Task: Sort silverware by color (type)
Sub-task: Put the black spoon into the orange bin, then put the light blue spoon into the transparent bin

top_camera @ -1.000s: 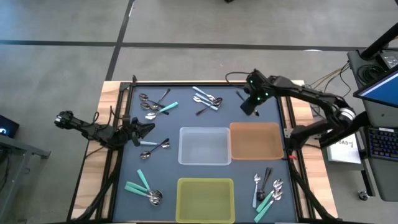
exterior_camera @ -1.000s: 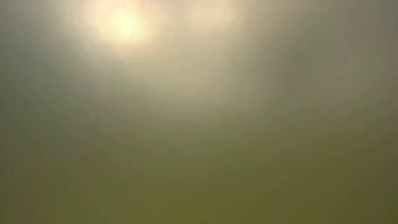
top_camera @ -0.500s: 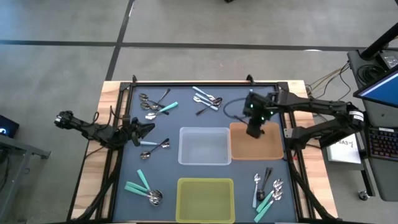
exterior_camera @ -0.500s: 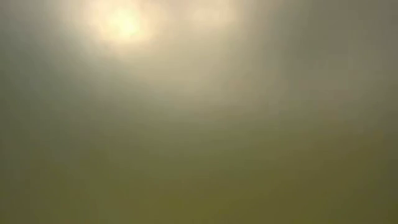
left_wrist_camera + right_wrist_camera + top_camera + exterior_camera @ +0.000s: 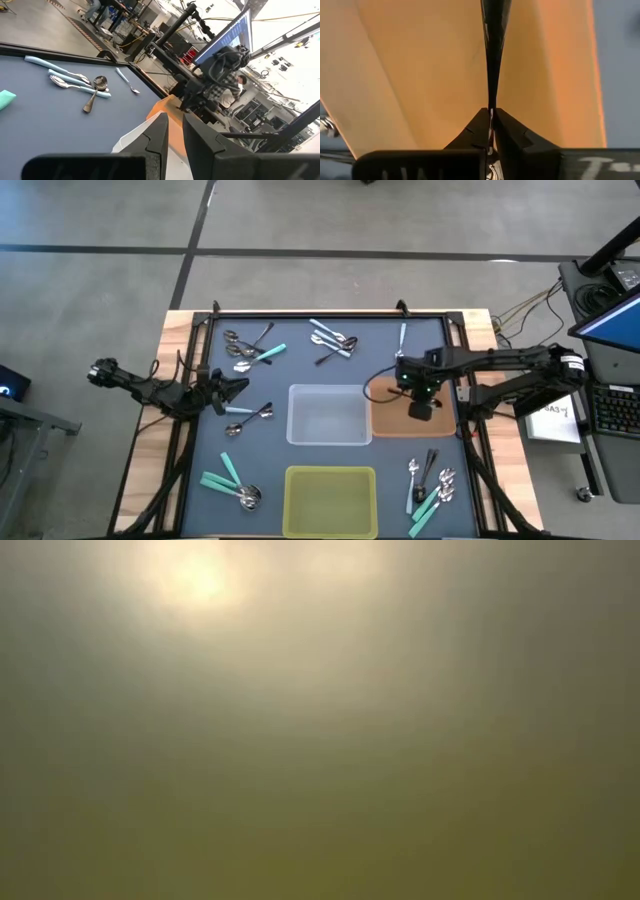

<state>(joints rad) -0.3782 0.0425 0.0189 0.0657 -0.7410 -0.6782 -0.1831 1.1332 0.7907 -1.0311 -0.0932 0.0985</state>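
The right gripper (image 5: 424,406) is held over the brown bin (image 5: 395,420), inside its rim and nearer its right wall, with open room below. In the right wrist view its fingers (image 5: 481,129) are seen pinched almost together on a dark spoon (image 5: 493,50), which is gripped at one end, its long axis running straight out from the fingertips over the bin floor. The clear bin (image 5: 328,416) is set just beside the brown one, the yellow-green bin (image 5: 331,498) nearer the front edge. Loose spoons are spread in clusters toward the mat's corners: back left (image 5: 248,350), back middle (image 5: 334,340), front left (image 5: 232,483), front right (image 5: 430,483). The left gripper (image 5: 240,386) is parked at the left edge, its fingers (image 5: 159,137) slightly parted, nothing between them.
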